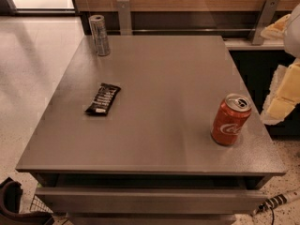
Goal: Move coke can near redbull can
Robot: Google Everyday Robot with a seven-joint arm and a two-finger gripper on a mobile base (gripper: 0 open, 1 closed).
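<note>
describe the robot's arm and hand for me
The hand, at the right edge beside the table, is blocky and pale yellow with whitish edging. Above it the arm is a rounded white shell. No markings or cables show on them.

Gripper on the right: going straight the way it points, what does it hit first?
Probably the coke can: the gripper hangs just right of the table, tilted down-left toward the can. Depth is unclear, so it might meet the table edge instead.
</note>
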